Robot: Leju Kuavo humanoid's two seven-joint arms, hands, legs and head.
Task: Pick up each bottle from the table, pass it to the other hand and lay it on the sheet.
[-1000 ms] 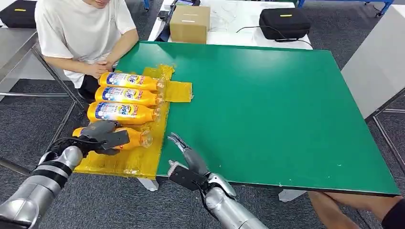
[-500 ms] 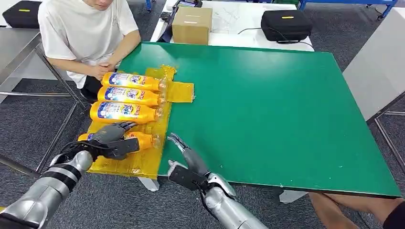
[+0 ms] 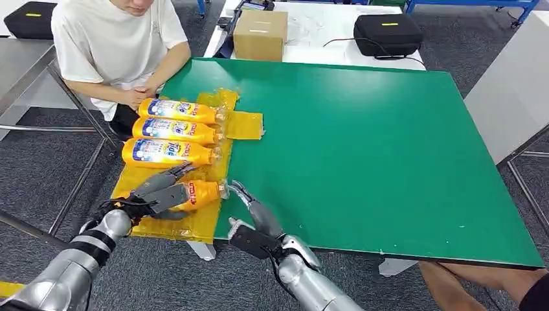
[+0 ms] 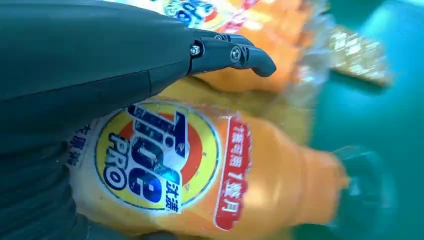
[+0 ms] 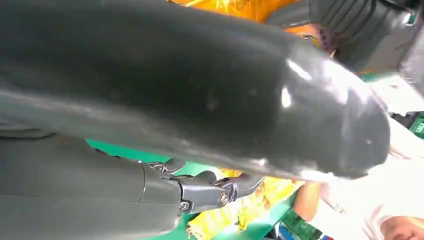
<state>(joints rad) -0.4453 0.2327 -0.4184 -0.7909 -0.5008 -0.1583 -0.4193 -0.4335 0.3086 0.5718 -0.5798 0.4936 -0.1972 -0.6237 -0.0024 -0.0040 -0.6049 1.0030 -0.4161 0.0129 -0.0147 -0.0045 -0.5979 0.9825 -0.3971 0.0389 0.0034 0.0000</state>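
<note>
Green table [image 3: 362, 149]; wrist view shows bottle [image 4: 200, 170] label beneath left hand [image 3: 158, 193].

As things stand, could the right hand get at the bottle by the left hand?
Probably yes: the right hand is open, its fingertips close to the cap end of the bottle, nothing lying between; the left hand covers only the body.

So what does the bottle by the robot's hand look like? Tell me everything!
The bottle is orange plastic with a round yellow, red and blue label and a red strip of white characters, clear in the left wrist view. Its neck narrows to a see-through cap that points toward the green table. It lies on its side over the yellow sheet, nearest the robot of four bottles. The left hand is open at its body, fingers reaching over it.
</note>
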